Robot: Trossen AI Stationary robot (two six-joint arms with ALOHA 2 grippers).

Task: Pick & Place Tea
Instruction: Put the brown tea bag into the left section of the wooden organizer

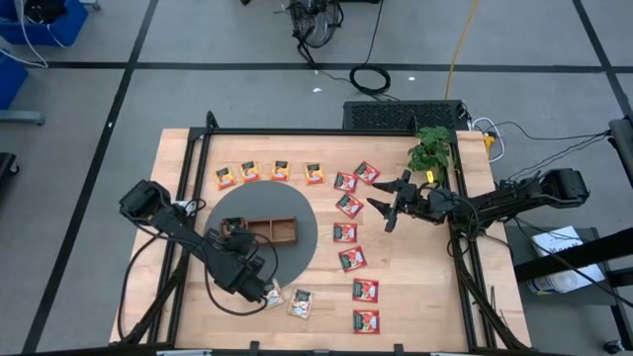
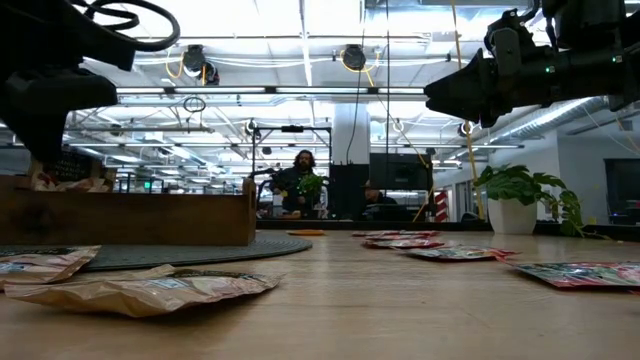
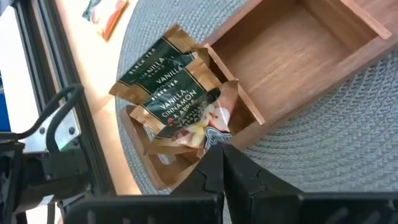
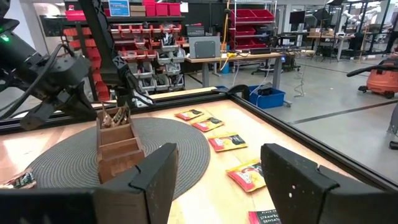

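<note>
Bench [image 1: 415, 287] pale smooth wood; tray [image 3: 292, 56] matt brown wood; mat [image 3: 348, 155] grey woven cord; tea packets [image 3: 177, 93] crinkled glossy foil

"black tea vanilla cinnamon" on tea packets [image 3: 171, 93]

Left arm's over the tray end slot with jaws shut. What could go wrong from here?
1. The green-and-gold vanilla tea packets stand crumpled and stick out above the end compartment of the brown wooden three-compartment tray; the shut left gripper sits right at them and might drag one out when it lifts.
2. More packets may not fit that crowded compartment.
3. The right gripper hangs open above the red packets; both arms heading for the tray might clash.
</note>
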